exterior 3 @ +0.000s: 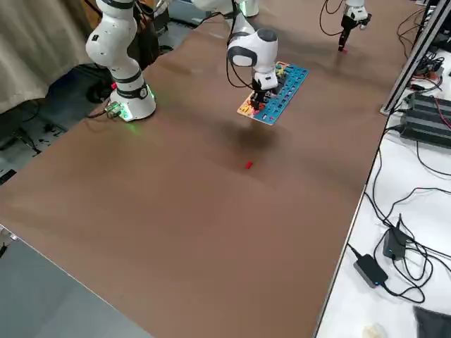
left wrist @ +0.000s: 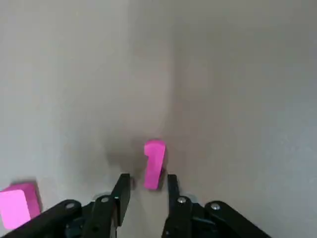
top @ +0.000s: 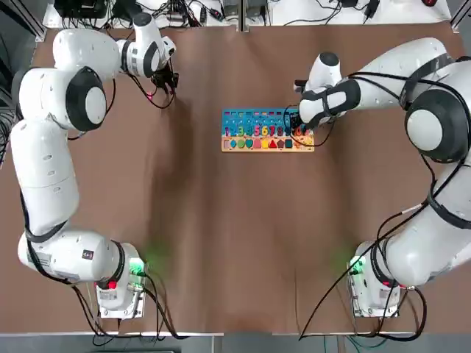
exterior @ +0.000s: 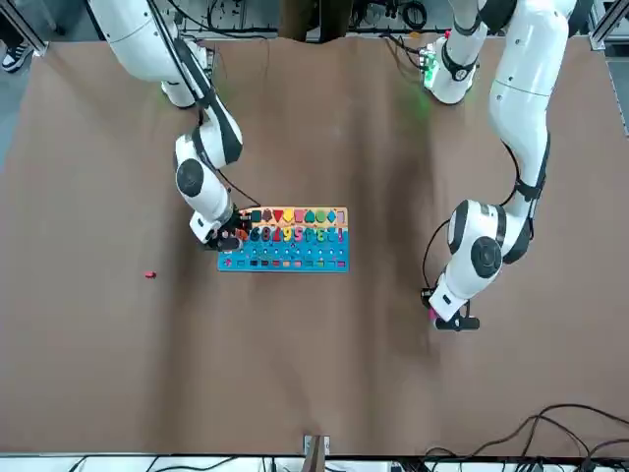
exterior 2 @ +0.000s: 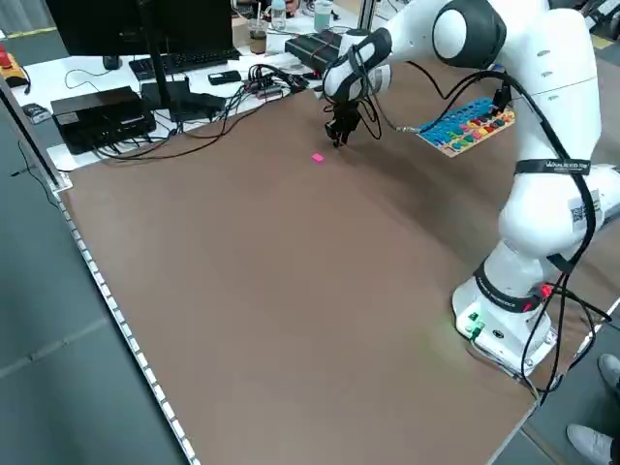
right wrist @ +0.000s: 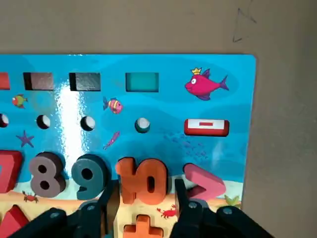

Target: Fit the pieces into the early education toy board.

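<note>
Top view: board mid-table, right gripper over its right end; left gripper far left.
Front view: red piece lies loose, well apart.
Left wrist view: fingers apart, straddling pink piece; second pink piece nearby. Light, rigid, probably slippery; pinch its long flat sides.
Right wrist view: fingers slightly apart around the seated orange 10.

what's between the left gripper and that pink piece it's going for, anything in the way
Nothing visible. In the left wrist view the pink piece stands on bare table right at the left gripper, its near end between the open fingertips. A second pink piece lies off to one side, clear of the fingers.
</note>
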